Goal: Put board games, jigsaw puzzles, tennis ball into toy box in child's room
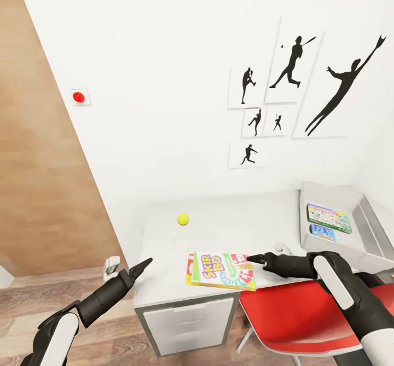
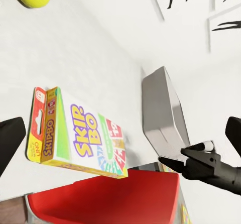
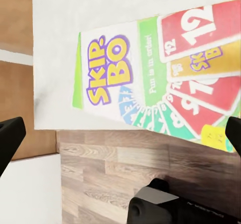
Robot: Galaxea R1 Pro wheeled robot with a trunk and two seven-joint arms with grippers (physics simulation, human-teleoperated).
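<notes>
At table edge: right gripper (image 1: 249,257) jaws spread, close to board game (image 1: 220,271).

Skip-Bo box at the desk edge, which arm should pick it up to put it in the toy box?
Right. The right gripper sits at the Skip-Bo box, on the toy box side. The left gripper hangs off the desk's left end.

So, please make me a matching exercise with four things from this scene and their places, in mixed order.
Things:
1. tennis ball
2. Skip-Bo game box
3. green-bordered game box
4. red chair

Places:
a. inside the toy box
b. on the floor, partly under the desk
c. at the desk's front edge, overhanging it
d. alone on the desk top, toward the wall

Pairs: 1-d, 2-c, 3-a, 4-b
</notes>
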